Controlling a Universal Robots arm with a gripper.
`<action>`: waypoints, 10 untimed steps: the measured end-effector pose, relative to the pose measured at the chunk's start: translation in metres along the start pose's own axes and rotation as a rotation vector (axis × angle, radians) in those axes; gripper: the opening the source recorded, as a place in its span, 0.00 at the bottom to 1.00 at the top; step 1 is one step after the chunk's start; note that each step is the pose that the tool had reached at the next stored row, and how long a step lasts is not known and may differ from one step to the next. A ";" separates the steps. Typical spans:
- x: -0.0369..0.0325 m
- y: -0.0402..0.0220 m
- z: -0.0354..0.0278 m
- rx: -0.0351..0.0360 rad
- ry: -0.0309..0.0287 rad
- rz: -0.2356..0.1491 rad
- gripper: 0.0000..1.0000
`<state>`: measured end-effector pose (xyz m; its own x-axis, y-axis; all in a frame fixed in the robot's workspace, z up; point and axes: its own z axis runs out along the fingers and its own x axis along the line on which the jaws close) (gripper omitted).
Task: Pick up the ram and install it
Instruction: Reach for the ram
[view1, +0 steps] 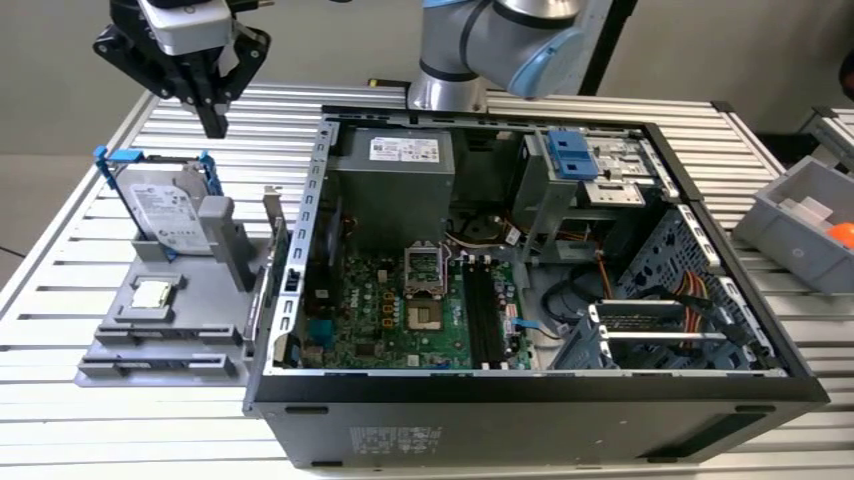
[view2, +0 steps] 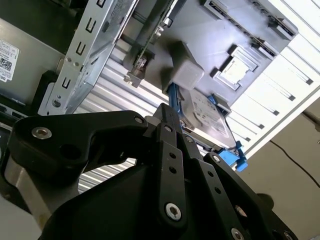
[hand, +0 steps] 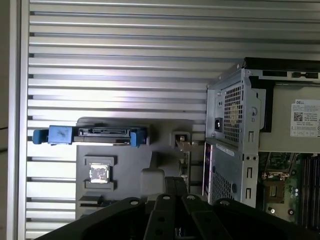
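Above the slatted table, my gripper hangs empty at about 10 o'clock from the open computer case in the exterior view, its fingers pressed together and pinching nothing. The ram stands on edge in the grey parts stand, in the long low holders at its front edge, at roughly 9 o'clock from the motherboard, below the gripper and toward 6 o'clock from it. The second wrist view catches it edge-on toward the top right. The hard drive and the processor chip share the stand. I judge the stick light and stiff but fragile. I would take it by its two flat faces near the middle of the top edge, clear of the contacts, with a modest squeeze.
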<state>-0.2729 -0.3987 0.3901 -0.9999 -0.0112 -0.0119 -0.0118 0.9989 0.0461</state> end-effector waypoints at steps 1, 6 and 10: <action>0.0010 0.0000 0.0000 0.0000 0.0003 0.000 0.00; 0.0054 0.0001 0.0000 0.0000 0.0020 0.000 0.00; 0.0085 0.0001 -0.0001 -0.0001 0.0052 0.000 0.00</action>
<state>-0.2815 -0.3986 0.3901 -0.9999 -0.0112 -0.0067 -0.0115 0.9989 0.0462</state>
